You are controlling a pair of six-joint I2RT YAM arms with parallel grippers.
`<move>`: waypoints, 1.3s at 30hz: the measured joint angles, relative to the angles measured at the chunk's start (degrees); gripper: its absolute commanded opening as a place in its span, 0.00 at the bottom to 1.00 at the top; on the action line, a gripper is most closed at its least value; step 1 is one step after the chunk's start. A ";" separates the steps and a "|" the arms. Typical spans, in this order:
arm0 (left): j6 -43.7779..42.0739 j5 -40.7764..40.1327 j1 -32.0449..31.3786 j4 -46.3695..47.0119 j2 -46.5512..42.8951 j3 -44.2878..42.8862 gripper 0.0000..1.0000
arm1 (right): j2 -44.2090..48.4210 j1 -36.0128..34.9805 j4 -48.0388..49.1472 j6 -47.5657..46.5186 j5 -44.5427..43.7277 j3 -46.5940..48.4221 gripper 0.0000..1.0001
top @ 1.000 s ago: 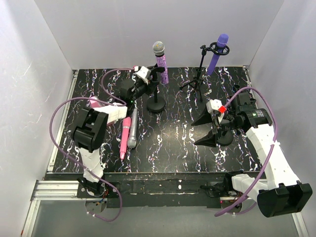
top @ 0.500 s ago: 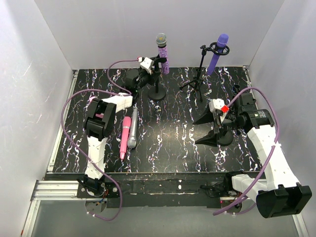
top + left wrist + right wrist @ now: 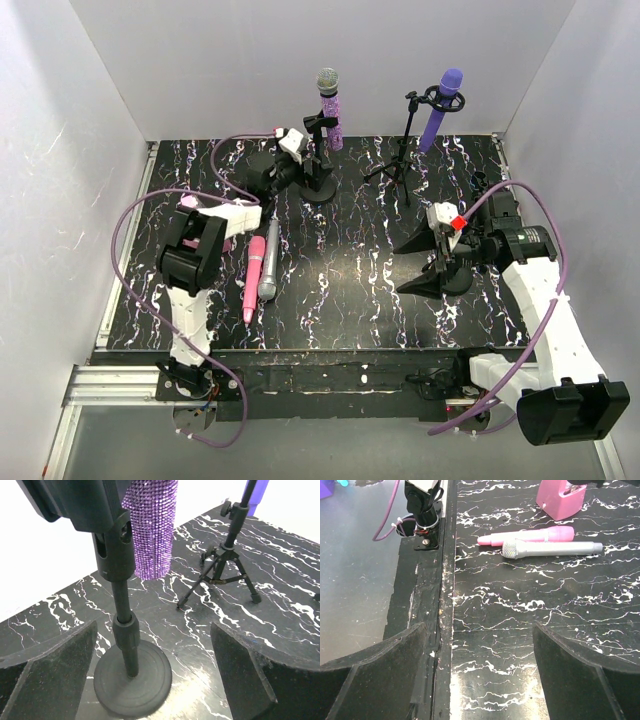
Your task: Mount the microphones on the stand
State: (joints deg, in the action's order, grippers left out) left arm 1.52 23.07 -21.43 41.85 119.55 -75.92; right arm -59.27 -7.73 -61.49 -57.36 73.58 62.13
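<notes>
The glittery pink-purple microphone (image 3: 328, 110) (image 3: 150, 530) stands upright in the clip of the round-base stand (image 3: 320, 186) (image 3: 131, 679). My left gripper (image 3: 303, 165) (image 3: 155, 680) is open low beside that stand, whose pole rises between the fingers, touching neither. The plain purple microphone (image 3: 441, 105) sits in the tripod stand (image 3: 402, 152) (image 3: 220, 575). The pink microphone (image 3: 252, 276) (image 3: 530, 536) and the silver-grey microphone (image 3: 270, 262) (image 3: 555, 549) lie side by side on the table. My right gripper (image 3: 418, 263) (image 3: 480, 675) hovers open at the right, holding nothing.
A pink wedge-shaped object (image 3: 193, 214) (image 3: 560, 500) sits at the left behind the lying microphones. The black marbled table (image 3: 350, 290) has white walls on three sides. The left arm's purple cable (image 3: 140, 215) loops over the table's left part.
My left gripper opened beside the round-base stand with the glittery microphone in its clip. The microphone stays in the clip. The right arm barely moved.
</notes>
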 measured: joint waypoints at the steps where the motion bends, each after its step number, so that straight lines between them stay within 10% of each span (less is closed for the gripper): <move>1: -0.02 -0.11 0.00 -0.07 -1.18 1.16 0.98 | 0.15 0.15 -0.02 0.00 -0.04 -0.15 0.93; 14: 0.61 -3.30 0.90 -3.58 -26.93 23.56 0.98 | 1.92 1.03 -2.58 -2.10 -2.97 -0.70 0.93; 39: 11.61 -0.22 2.14 -47.30 -78.75 35.80 0.98 | 9.05 16.11 -15.15 -0.68 -8.55 10.64 0.94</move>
State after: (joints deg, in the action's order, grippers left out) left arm 13.13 22.85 -19.29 -5.45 40.80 -40.12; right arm -50.22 8.38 -76.64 -58.04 65.04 72.77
